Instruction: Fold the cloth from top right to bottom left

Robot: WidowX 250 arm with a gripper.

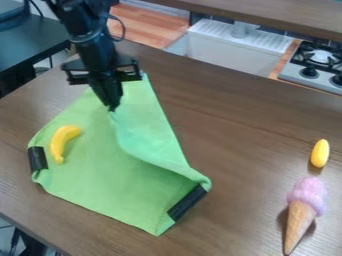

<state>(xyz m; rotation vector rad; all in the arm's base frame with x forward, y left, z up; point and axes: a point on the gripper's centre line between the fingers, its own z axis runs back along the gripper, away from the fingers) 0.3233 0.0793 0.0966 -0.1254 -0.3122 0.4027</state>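
Cloth (pixel 113 175), pinched in claw (pixel 113 108) and spread mostly below it on bench (pixel 254 125), could slip free if the bite is as shallow as it looks, or lump over toy banana (pixel 61 142) lying below-left of claw if folded that way.

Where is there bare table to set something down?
The widest bare stretch of table lies between the green cloth and, at right, the yellow toy and ice cream cone. More lies behind, toward the sink. It is tight on the cloth's upper left, where the claw pinches it near the banana.
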